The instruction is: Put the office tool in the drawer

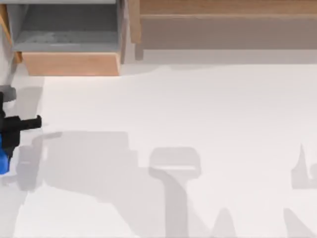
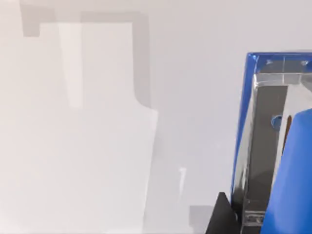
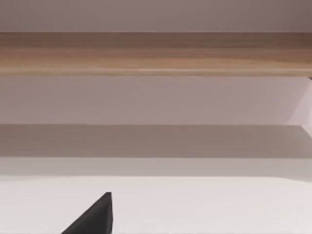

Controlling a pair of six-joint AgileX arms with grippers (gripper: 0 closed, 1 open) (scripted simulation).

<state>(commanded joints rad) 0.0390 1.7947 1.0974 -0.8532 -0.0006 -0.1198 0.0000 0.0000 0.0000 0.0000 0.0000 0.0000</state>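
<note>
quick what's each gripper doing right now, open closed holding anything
Left gripper: at the table's left edge, holding the blue stapler.
Right gripper: faces the wooden shelf; cannot be told.

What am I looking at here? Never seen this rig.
It is a simulated AgileX robot with two arms at a white table. One picture looks down from above; the other two come from cameras on each wrist. At the top view's left edge is the left gripper, black, with the blue stapler by it; the left wrist view shows that stapler close up. It is gripped. The open drawer sits at upper left, a wooden shelf beside it.
</note>
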